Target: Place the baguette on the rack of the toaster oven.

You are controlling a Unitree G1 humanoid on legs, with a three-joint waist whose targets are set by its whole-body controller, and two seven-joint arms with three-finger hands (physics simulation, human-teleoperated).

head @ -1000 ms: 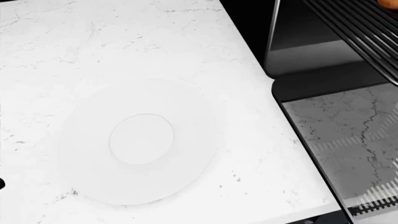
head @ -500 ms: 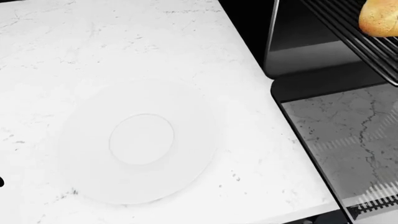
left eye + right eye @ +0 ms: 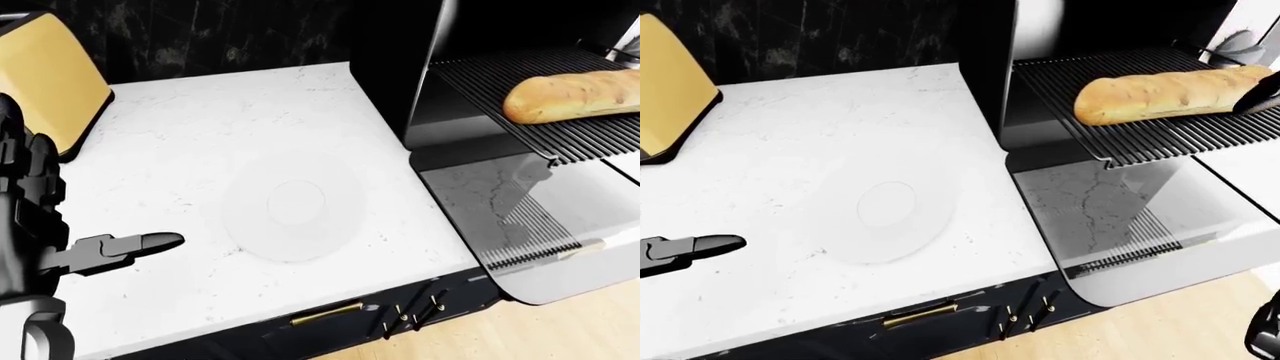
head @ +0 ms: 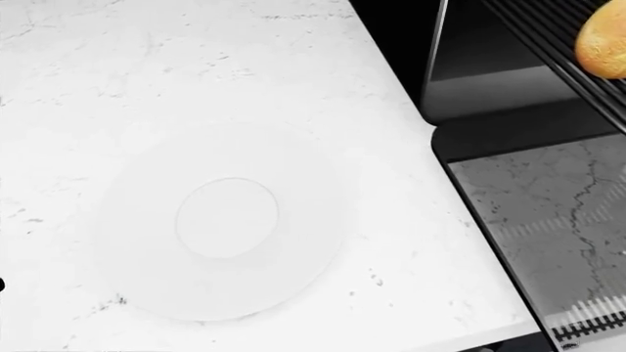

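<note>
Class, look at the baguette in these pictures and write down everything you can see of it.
The baguette is a long golden-brown loaf with a rough, speckled crust and a rounded left end. It lies flat across the dark wire rack pulled out of the toaster oven, above the open glass door. A dark fingertip touches its right end at the view's edge; that end is cut off.

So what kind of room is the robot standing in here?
Most likely a kitchen: a white marble counter holding a plate, a toaster oven with a baguette lying on its pulled-out rack, and dark drawers with brass handles below.
</note>
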